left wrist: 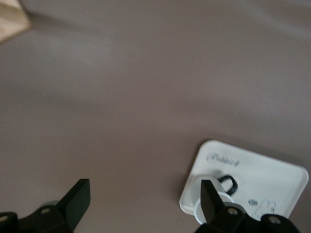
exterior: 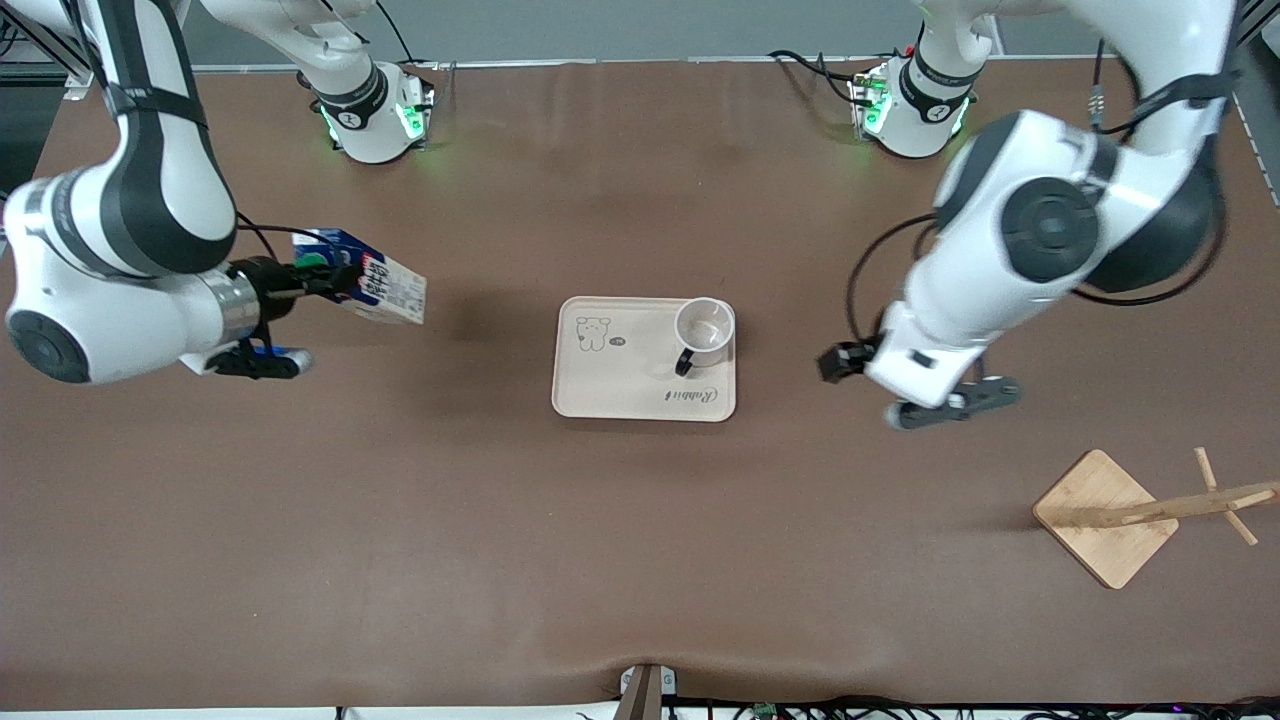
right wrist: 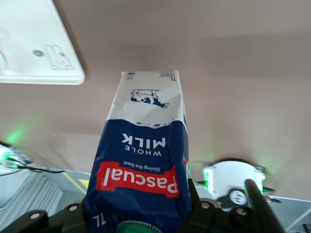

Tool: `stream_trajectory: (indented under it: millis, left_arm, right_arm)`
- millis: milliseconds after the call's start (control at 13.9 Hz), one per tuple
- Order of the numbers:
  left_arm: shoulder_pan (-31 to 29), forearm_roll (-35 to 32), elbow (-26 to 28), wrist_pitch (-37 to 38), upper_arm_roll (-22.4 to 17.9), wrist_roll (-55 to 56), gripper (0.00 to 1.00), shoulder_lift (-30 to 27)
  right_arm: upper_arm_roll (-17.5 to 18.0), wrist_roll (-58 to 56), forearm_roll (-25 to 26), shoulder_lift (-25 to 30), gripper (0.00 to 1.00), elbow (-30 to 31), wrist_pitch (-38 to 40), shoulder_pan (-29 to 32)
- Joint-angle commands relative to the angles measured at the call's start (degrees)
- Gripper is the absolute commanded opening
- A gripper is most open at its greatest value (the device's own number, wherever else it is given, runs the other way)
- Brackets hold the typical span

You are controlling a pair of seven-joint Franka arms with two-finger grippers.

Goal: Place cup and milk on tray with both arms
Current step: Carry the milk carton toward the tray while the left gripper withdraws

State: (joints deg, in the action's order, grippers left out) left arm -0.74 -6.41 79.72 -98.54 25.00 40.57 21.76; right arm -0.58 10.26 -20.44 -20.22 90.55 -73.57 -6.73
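The cream tray (exterior: 620, 390) lies mid-table. The white cup (exterior: 705, 330) stands upright on the tray's corner toward the left arm's end and farther from the front camera, its black handle pointing aslant, toward that camera and the right arm's end. My right gripper (exterior: 335, 280) is shut on the milk (exterior: 375, 285) at its blue top and holds it tilted in the air over bare table, toward the right arm's end from the tray. In the right wrist view the milk (right wrist: 146, 145) fills the jaws, and the tray (right wrist: 34, 43) shows past it. My left gripper (exterior: 838, 362) is open and empty, beside the tray toward the left arm's end. The left wrist view shows its fingers (left wrist: 77, 199) wide apart, the tray (left wrist: 272, 170) and the cup (left wrist: 199, 209) ahead.
A wooden stand with a square base (exterior: 1105, 515) and pegs sits nearer the front camera at the left arm's end; its corner shows in the left wrist view (left wrist: 9, 22). The arm bases (exterior: 375, 110) stand along the table's edge farthest from the front camera.
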Motion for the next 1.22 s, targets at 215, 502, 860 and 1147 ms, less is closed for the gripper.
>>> stream_trajectory:
  millis: [215, 502, 860, 1147]
  left_arm:
    - [-8.73, -0.8, 1.14, 0.72, 0.23, -3.37, 1.0, -4.53]
    - [-17.52, -0.8, 1.14, 0.72, 0.23, -16.81, 1.0, -6.89]
    - [-23.87, -0.71, 1.23, 0.72, 1.46, -21.93, 1.0, -8.48]
    - [-23.26, -0.54, 3.06, 0.98, 1.81, -23.25, 1.0, -11.9]
  right_arm:
    - [-0.47, 16.09, -4.34, -9.22, 0.0, -10.57, -5.24, -9.08]
    - [-0.47, 16.46, -6.71, -10.63, 0.0, -11.0, -7.28, -12.24]
    - [-0.39, 19.27, -7.15, -13.43, 0.0, -15.56, -10.63, -15.58]
    - [-0.39, 22.51, -7.33, -16.08, 0.0, -17.86, -11.42, -17.87]
